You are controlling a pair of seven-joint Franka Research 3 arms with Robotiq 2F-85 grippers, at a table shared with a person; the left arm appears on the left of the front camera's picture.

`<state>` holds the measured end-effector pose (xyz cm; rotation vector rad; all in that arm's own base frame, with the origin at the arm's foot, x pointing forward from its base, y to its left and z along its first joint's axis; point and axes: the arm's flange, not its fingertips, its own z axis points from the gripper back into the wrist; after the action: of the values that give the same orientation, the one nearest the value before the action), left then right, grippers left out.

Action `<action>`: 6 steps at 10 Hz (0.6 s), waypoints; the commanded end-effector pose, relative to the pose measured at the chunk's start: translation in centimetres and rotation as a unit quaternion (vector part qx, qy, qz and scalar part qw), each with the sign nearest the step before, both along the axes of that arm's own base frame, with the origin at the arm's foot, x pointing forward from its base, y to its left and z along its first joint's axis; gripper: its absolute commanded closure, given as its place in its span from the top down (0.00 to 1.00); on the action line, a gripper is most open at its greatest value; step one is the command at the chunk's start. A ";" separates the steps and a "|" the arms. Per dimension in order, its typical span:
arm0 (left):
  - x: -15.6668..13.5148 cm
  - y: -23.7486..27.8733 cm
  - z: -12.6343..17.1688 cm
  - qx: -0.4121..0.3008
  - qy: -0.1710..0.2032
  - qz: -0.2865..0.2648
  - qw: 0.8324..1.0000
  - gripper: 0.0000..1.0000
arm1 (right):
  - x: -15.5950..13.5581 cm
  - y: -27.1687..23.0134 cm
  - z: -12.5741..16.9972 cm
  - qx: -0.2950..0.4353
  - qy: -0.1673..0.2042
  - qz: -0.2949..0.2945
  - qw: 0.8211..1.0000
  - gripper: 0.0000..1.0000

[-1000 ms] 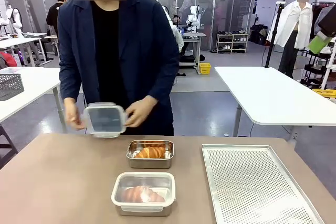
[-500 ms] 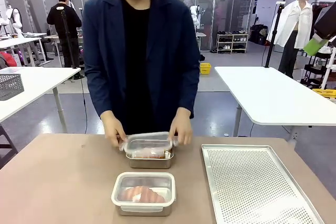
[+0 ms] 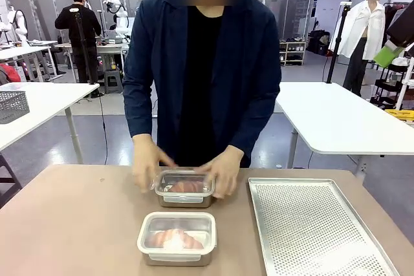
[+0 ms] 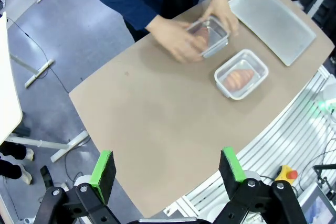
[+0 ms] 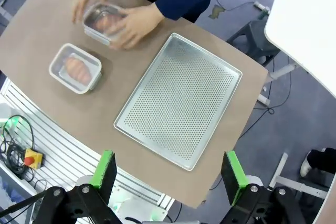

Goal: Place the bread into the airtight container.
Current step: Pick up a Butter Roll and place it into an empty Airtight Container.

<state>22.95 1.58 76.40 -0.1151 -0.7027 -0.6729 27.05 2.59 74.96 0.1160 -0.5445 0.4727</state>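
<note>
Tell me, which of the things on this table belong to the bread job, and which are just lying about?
Part of the job:
- far container, bread inside, the person's hands pressing its lid on
- near container, lidded, bread inside

Lying about:
- perforated metal tray, nothing on it
- both claws, left and right, open, high above the table

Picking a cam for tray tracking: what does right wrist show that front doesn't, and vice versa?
Right wrist alone: the whole tray down to its near edge, the open right gripper high above the table, and an emergency-stop button.

Front alone: the person's torso and the room behind; the tray's near corner is cut off.

Both: the person's hands pressing a lid onto the far container, and the near container, lidded with bread inside.
</note>
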 end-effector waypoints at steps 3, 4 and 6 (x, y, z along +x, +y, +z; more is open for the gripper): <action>-0.1 0.0 0.1 -0.001 0.000 -0.004 1.000 1.00 | 0.2 -0.3 0.2 -0.005 -0.004 0.004 1.000 1.00; -0.1 0.0 0.1 -0.001 0.000 -0.004 1.000 1.00 | 0.2 -0.3 0.2 -0.005 -0.004 0.004 1.000 1.00; -0.1 0.0 0.1 -0.001 0.000 -0.004 1.000 1.00 | 0.2 -0.3 0.2 -0.005 -0.004 0.004 1.000 1.00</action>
<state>22.95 1.58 76.40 -0.1151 -0.7027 -0.6729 27.05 2.59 74.97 0.1160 -0.5445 0.4728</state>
